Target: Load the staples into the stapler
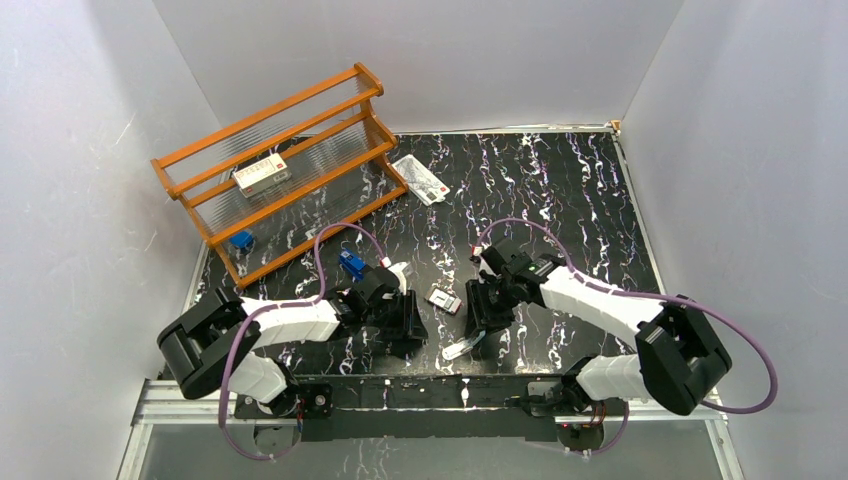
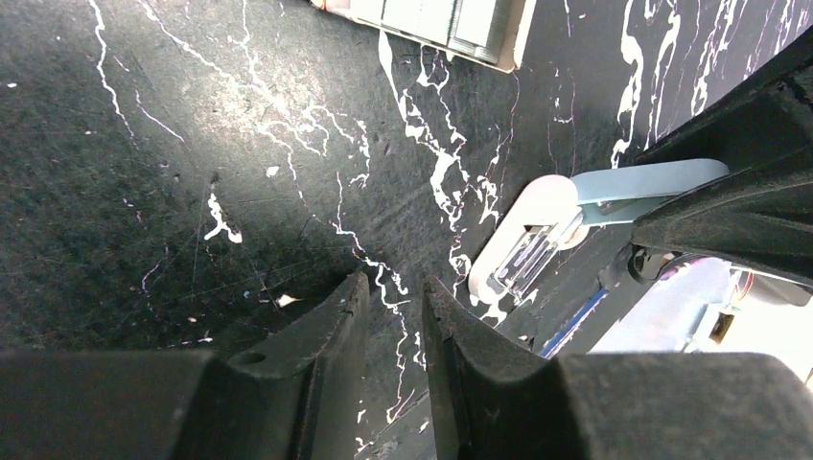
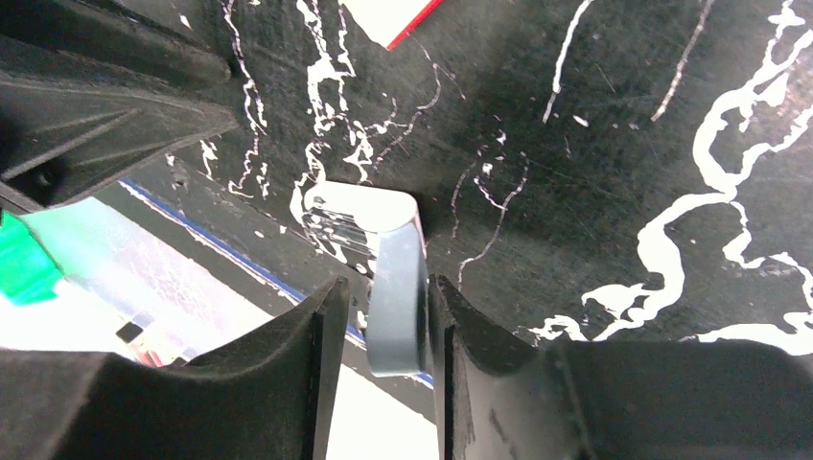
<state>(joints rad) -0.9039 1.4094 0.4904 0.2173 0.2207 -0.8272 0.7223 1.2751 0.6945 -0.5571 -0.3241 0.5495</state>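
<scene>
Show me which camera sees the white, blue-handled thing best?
Left wrist: the white rounded piece with pale blue handle shows side-on. Right wrist: end-on, inside the right tool. Top: just a white sliver.

Black white-veined table point(image 1: 560, 180) bears orange rack point(image 1: 270, 117), red-and-white staples box point(image 1: 447, 299).

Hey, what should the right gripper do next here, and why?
Probably finish closing on the pale blue handle. The handle sits between the fingers of the right gripper and touches one of them, but a thin gap shows on the other side. So it does not look firmly held yet, and lifting now might let it slip.
</scene>
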